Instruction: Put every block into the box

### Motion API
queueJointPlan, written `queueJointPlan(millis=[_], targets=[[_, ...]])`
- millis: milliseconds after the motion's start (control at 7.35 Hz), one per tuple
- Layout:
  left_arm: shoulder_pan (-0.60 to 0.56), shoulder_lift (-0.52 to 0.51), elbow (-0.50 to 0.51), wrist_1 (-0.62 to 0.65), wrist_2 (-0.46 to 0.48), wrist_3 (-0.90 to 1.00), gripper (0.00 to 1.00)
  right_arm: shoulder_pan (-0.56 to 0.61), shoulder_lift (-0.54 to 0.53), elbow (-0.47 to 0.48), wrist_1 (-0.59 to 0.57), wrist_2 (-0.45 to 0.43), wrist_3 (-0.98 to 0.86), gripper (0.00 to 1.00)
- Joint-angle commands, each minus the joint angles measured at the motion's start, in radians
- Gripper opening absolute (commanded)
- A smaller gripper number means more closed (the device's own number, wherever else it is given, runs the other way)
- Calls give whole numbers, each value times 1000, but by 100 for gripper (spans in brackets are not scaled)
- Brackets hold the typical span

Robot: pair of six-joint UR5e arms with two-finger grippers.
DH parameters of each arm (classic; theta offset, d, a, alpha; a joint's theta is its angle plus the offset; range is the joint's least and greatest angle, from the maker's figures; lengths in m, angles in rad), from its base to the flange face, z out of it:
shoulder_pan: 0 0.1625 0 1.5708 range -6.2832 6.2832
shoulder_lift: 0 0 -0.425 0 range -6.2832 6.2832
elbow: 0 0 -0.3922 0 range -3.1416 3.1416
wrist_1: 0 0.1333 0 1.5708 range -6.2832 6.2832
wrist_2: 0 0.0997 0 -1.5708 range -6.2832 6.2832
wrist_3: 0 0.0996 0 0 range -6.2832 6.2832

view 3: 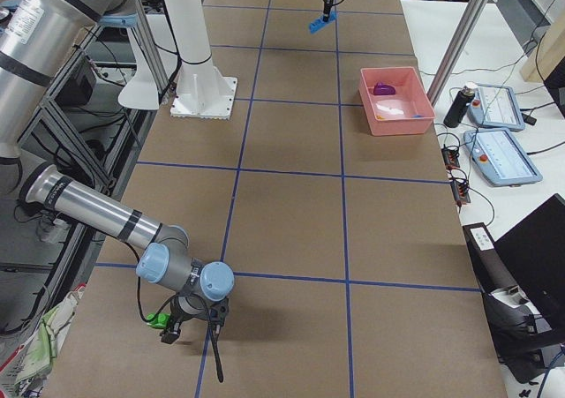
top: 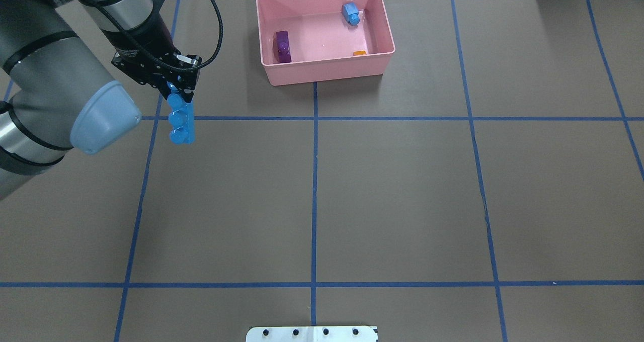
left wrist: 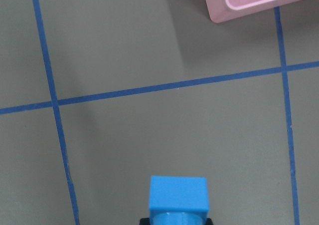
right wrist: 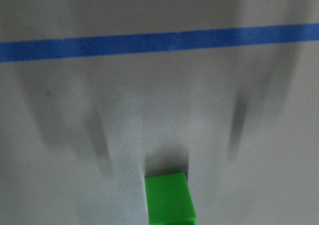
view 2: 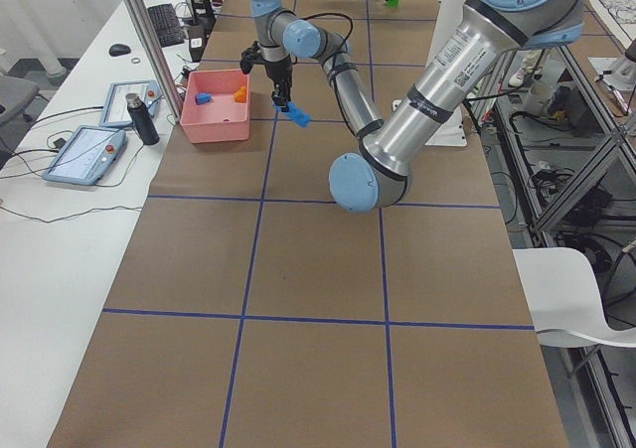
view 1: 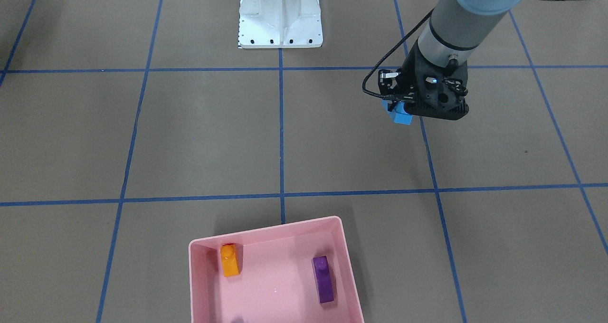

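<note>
Evidently left jaws pinched one end of the long blue four-stud plastic brick (top: 181, 123), hanging well apart from the pink plastic tray (top: 327, 73); it might pivot loose and drop short; right jaws' state untellable.

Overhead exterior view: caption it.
Left gripper holds long blue block; purple block, orange block, small blue block lie in pink box.
</note>
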Motion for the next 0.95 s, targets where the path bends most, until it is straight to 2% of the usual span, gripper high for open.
queueJointPlan(millis=[0, 136, 408, 544, 816], targets=[[-19, -22, 5, 1, -1, 21, 0, 0, 23, -60, -1, 10, 1, 74], [-22, -54, 39, 1, 0, 36, 0, 0, 24, -78, 1, 22, 0, 37], [-30, -82, 61, 1, 2, 36, 0, 0, 24, -87, -1, 33, -3, 11], [-30, -83, 59, 1, 2, 36, 0, 0, 25, -84, -1, 33, -6, 0], [-30, -83, 61, 1, 0, 36, 0, 3, 28, -67, -7, 32, -40, 0]])
